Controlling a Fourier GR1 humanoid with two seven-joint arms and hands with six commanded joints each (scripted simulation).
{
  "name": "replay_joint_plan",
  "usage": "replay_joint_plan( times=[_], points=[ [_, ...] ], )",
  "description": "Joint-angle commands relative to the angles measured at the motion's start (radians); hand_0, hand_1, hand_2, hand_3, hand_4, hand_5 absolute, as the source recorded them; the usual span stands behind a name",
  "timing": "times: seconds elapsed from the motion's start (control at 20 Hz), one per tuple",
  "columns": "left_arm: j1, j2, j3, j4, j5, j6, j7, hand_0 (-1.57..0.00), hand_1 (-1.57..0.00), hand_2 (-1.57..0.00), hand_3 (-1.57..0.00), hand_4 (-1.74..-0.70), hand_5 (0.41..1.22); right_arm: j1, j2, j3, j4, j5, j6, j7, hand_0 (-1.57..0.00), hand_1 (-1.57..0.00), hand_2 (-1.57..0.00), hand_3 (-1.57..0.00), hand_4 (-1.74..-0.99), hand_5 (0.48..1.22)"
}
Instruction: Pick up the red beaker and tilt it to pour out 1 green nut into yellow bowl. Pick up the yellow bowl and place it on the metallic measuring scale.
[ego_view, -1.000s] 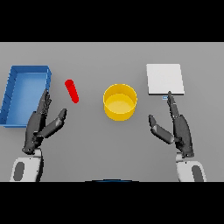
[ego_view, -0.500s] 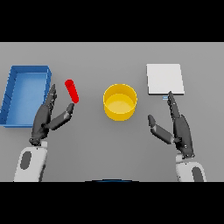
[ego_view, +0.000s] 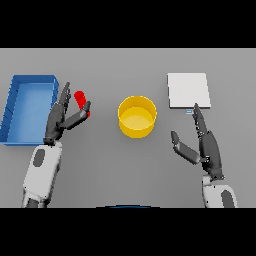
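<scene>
1. Left robot hand (ego_view: 62, 117), fingers straight and spread wide, flanks the small red cylindrical beaker (ego_view: 80, 98) standing on the grey surface (ego_view: 100, 160).
2. Right robot hand (ego_view: 204, 145) rests open near the flat metallic square scale (ego_view: 187, 90).
3. Round yellow bowl (ego_view: 136, 116) sits between them.

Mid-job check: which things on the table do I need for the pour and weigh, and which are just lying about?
Needed:
red beaker, between the left hand fingers and thumb
yellow bowl, table centre
metallic measuring scale, far right, just beyond the right hand

Lying about:
blue bin, far left
</scene>
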Motion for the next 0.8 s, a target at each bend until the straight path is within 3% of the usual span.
replay_joint_plan(
  times=[0.0, 0.3, 0.6, 0.7, 0.75],
  points=[
    [-0.010, 0.000, 0.004, 0.037, -0.007, 0.005, -0.029, 0.00, 0.00, 0.00, 0.00, -1.18, 0.631, 0.005, 0.005, 0.006, 0.005, 0.006, -0.002, -0.005, 0.00, 0.00, 0.00, 0.00, -1.245, 0.670],
    [-0.127, -0.010, 0.013, 0.196, -0.054, 0.058, -0.097, 0.00, 0.00, 0.00, 0.00, -1.25, 0.661, 0.003, 0.007, 0.011, -0.005, 0.007, 0.001, 0.012, 0.00, 0.00, 0.00, 0.00, -1.257, 0.686],
    [-0.225, -0.023, 0.035, 0.333, -0.066, 0.088, -0.159, 0.00, 0.00, 0.00, 0.00, -1.27, 0.692, 0.022, -0.001, 0.003, -0.007, -0.007, 0.010, -0.019, 0.00, 0.00, 0.00, 0.00, -1.265, 0.691],
    [-0.243, -0.028, 0.053, 0.359, -0.061, 0.112, -0.191, -0.09, -0.14, -0.15, -0.05, -1.32, 0.741, 0.010, -0.004, -0.002, -0.012, 0.006, -0.006, -0.001, 0.00, 0.00, 0.00, 0.00, -1.255, 0.691],
    [-0.252, -0.038, 0.060, 0.371, -0.058, 0.127, -0.200, -0.32, -0.36, -0.36, -0.22, -1.35, 0.770, 0.010, -0.001, 0.000, -0.008, 0.013, -0.011, -0.005, 0.00, 0.00, 0.00, 0.00, -1.252, 0.690]
  ],
)
